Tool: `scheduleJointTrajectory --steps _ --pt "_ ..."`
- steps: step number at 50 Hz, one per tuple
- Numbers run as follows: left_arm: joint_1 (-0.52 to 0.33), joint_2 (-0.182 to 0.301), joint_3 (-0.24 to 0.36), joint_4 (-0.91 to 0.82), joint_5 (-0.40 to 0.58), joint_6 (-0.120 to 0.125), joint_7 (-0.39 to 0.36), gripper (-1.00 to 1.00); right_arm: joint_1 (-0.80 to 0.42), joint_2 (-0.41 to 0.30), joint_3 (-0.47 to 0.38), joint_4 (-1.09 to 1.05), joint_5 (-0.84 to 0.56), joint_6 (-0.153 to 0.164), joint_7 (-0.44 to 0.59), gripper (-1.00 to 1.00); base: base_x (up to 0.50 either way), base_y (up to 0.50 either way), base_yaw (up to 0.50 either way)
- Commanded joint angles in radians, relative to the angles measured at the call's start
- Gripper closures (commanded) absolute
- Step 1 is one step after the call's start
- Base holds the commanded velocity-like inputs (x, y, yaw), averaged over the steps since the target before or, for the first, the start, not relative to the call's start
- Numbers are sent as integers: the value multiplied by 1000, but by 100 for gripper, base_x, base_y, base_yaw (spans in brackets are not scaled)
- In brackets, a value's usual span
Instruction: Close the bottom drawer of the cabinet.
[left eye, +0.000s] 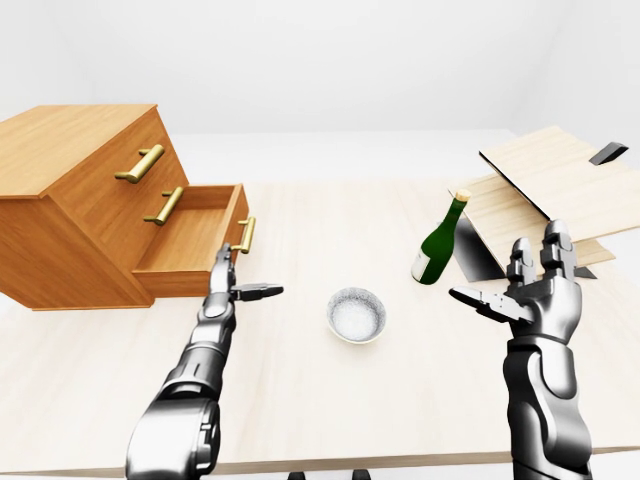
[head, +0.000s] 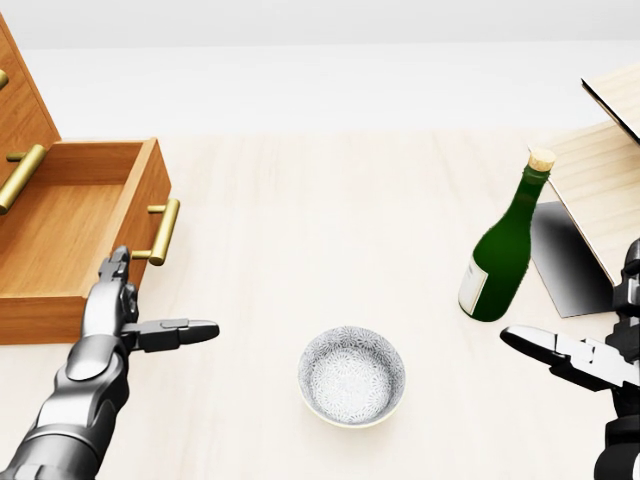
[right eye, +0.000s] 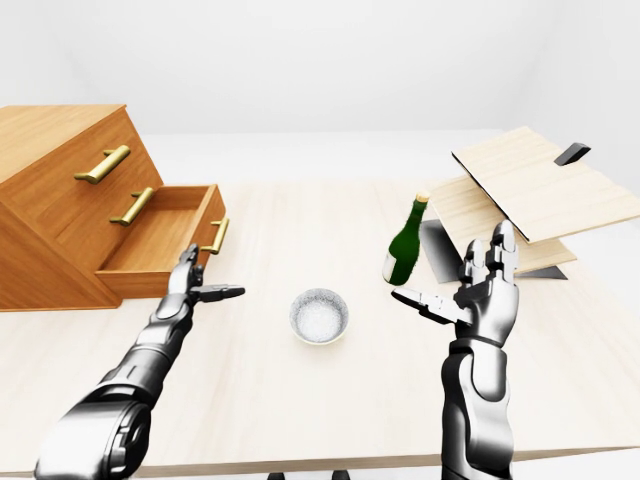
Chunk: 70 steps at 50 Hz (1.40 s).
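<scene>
The table (left eye: 300, 400) is a pale wood surface that fills most of the left-eye view. The cabinet (left eye: 70, 190) stands at its left side, in darker wood, with three brass handles down its face. The drawer (left eye: 190, 240), the lowest of the three, stands pulled out toward the middle of the table, its inside bare; its handle (head: 163, 232) faces the table centre.

Light wooden boards (left eye: 560, 190) lie stacked at the right side of the table, with a dark panel beneath their near edge.

The left hand (head: 125, 315) is extended just below the drawer's front corner in the head view. Its fingers are spread, thumb pointing right, and it holds nothing. Whether a fingertip touches the drawer front cannot be told.

The right hand (right eye: 480, 285) is raised at the right of the right-eye view, palm turned inward, fingers (right eye: 497, 250) upright and apart, thumb pointing left. It grips nothing.

A green bottle (head: 503, 250) with a cork stands tilted just beside the boards, near the right hand but apart from it.

A small patterned bowl (head: 352, 377) sits on the table between the two hands.
</scene>
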Motion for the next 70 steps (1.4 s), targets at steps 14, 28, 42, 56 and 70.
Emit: scheduleJointTrajectory --steps 14,28,42,56,70 --pt "-33 110 69 129 -59 0 93 -100 -4 -2 1 19 0 -13 2 -100 0 0 0" --pt "-35 132 68 149 -42 0 178 -100 -2 -2 3 18 0 -13 1 -100 0 0 0" --pt "-34 148 87 154 -51 0 222 -100 0 -1 1 5 1 -2 -1 -100 0 0 0" --pt "-31 179 118 152 -126 0 295 -100 0 -1 1 7 1 -4 1 -100 0 0 0" --pt "-22 207 137 143 -193 0 369 -100 -3 -2 0 7 2 -4 0 -100 0 0 0"
